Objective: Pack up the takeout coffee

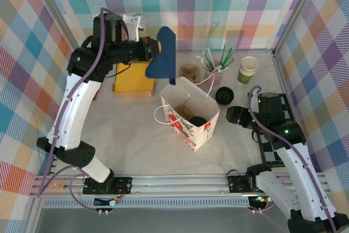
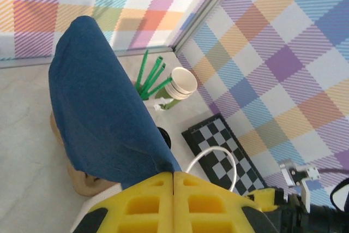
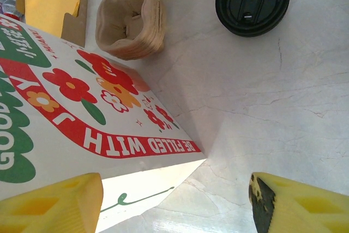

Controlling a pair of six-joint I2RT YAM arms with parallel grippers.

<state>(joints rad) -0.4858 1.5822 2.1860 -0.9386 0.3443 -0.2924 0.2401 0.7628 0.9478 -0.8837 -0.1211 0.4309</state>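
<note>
Left hand [image 2: 173, 175] raised, pinching blue cloth [image 2: 98, 107], right hand [image 3: 175, 195] low, open beside paper bag [image 3: 65, 96]

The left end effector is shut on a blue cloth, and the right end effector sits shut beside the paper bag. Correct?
No. The right end effector is open, jaws wide apart beside the paper bag, as the right wrist view shows. The left end effector is shut on the blue cloth.

Takeout coffee [image 1: 197, 120], black lid up, inside bag [image 1: 210, 126].
</note>
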